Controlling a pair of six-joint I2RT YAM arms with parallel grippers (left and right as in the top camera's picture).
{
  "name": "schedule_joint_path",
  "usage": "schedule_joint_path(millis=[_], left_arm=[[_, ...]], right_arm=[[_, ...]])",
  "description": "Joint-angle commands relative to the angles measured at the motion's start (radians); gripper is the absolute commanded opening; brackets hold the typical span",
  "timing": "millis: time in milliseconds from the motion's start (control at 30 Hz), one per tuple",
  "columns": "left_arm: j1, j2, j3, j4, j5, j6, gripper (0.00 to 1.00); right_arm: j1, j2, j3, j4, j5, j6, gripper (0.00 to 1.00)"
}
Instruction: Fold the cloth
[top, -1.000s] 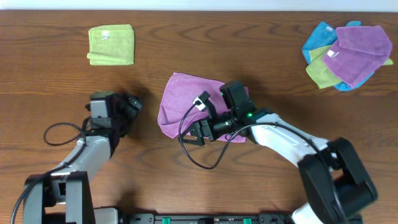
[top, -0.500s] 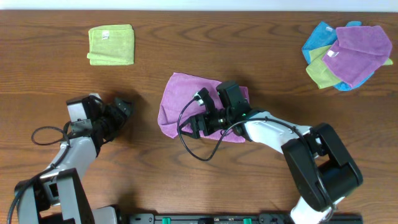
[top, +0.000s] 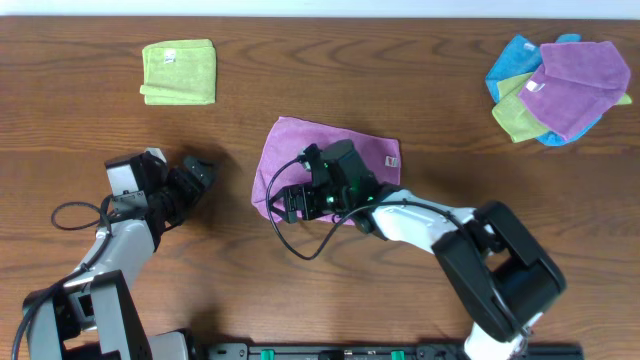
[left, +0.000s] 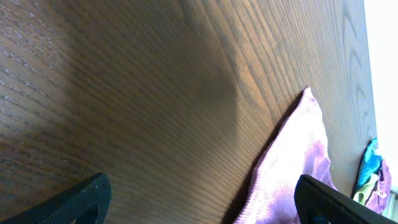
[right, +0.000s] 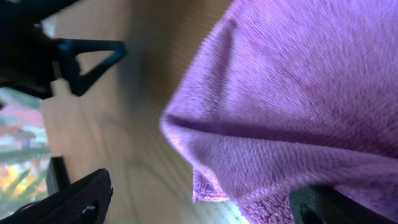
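The pinkish-purple cloth (top: 305, 150) lies in the middle of the table, with its lower part hidden under my right arm. My right gripper (top: 287, 203) is open at the cloth's lower-left edge. In the right wrist view a doubled-over cloth corner (right: 261, 124) sits between the open fingers (right: 199, 202), and the right finger is against the cloth. My left gripper (top: 198, 172) is open and empty on bare wood to the left of the cloth. Its wrist view shows the cloth's edge (left: 292, 168) near the right finger of the open jaws (left: 205, 199).
A lime-green folded cloth (top: 178, 72) lies at the back left. A pile of blue, green and lilac cloths (top: 560, 85) lies at the back right. The wooden table (top: 100, 130) shows between them.
My right gripper has moved left across the cloth to its lower-left edge, uncovering the cloth's right side. My left arm shifted a little left early on, then stayed still.
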Motion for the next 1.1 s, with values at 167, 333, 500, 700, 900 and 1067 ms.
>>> schedule_joint_path(millis=[167,333,500,700,900,1067], left_arm=[[0.006,0.010,0.023,-0.005,0.009,0.042,0.95],[0.006,0.010,0.023,-0.028,0.009,0.064,0.95],[0.006,0.010,0.023,-0.047,0.008,0.068,0.95],[0.006,0.010,0.023,-0.104,0.006,0.112,0.95],[0.006,0.010,0.023,-0.148,0.005,0.133,0.95],[0.006,0.010,0.023,-0.167,0.013,0.132,0.95]], right_arm=[[-0.002,0.029,0.000,0.171,0.126,0.116,0.90],[-0.025,0.029,0.003,0.264,0.125,0.168,0.88],[-0.042,0.029,0.023,0.316,0.125,0.228,0.86],[-0.056,0.029,0.052,0.354,0.137,0.315,0.82],[-0.069,0.029,0.053,0.311,0.316,0.328,0.83],[-0.079,0.029,0.053,0.257,0.369,0.304,0.84]])
